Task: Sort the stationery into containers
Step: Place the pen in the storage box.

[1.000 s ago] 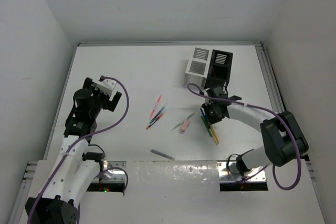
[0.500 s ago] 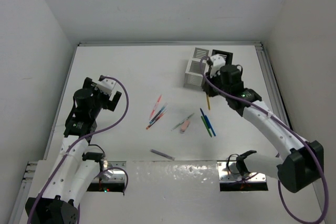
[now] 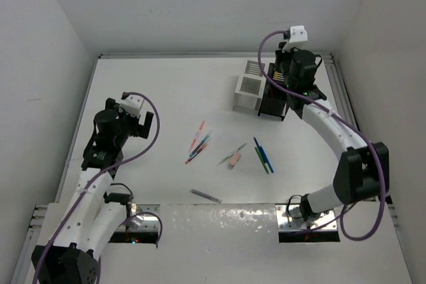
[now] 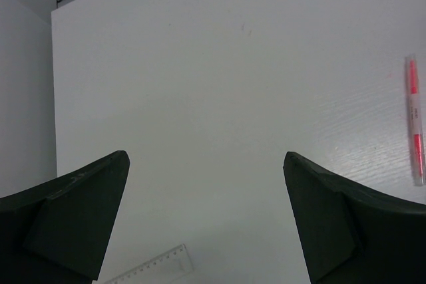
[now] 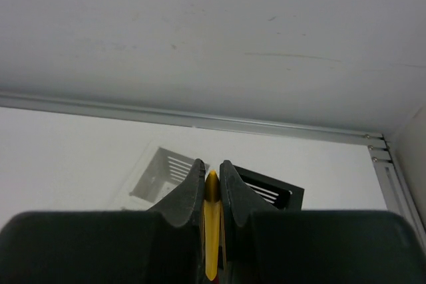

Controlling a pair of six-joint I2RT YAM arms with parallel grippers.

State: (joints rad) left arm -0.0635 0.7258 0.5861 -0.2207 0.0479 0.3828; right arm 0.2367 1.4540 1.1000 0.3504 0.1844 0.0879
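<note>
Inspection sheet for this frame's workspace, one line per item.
Surface: white table.
Job's things: white container and black container side by side, far right; pens and pink eraser loose mid-table.
Clutter: clear ruler near the left arm.
Grippers: left gripper open, empty; right gripper shut on yellow pencil, over the containers.
Cables: purple cables looped along both arms.
Surroundings: white walls; metal rail at far edge.

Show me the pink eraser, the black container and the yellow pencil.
pink eraser point(image 3: 234, 160), top view, its middle.
black container point(image 3: 269, 106), top view, its front wall.
yellow pencil point(image 5: 212, 231), right wrist view, its visible shaft.
</note>
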